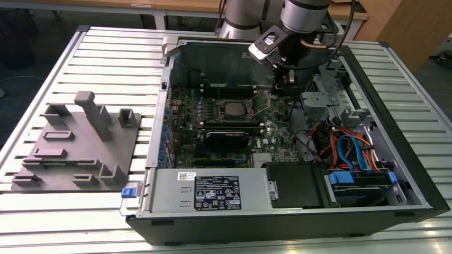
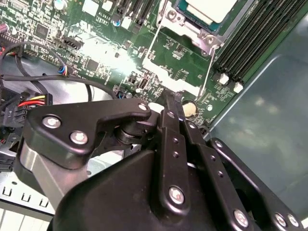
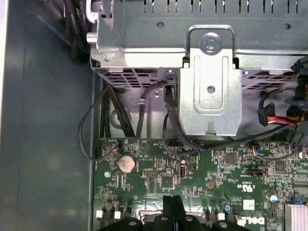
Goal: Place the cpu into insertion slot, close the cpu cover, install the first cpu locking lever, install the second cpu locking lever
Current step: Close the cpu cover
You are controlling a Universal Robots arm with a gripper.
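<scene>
Crowding the open computer case (image 1: 395, 174) on the slatted table (image 1: 106, 47) were a boxy power supply (image 1: 211, 193) along the near edge and a tangle of blue, orange and black cables (image 1: 346, 148) toward the exterior view's right. A grey moulded fixture (image 1: 78, 153) sat on the table well apart from the case, on the exterior view's left. In the first wrist view a sheet-metal drive bracket (image 3: 209, 86) overhung the green motherboard (image 3: 159, 178), with black leads looping down beside it and a coin battery (image 3: 126, 163) near the board's edge.

The arm reached down into the case, and the gripper (image 2: 171, 98) hung low over the board, just beside the socket area. Its fingertips looked pressed together, with nothing clearly pinched between them.

The cpu (image 2: 211, 8) lay flat in the insertion slot (image 2: 192, 29), its pale silver top showing inside the silvery rim. Long black memory slots (image 2: 250, 43) ran alongside. Two thin wire levers (image 2: 153, 36) stretched from the socket toward the fingertips.

The chip was cut off at the edge of the second wrist view, and the gripper's black body hid much of the board. Whether a fingertip touched a lever's end could not be told.
</scene>
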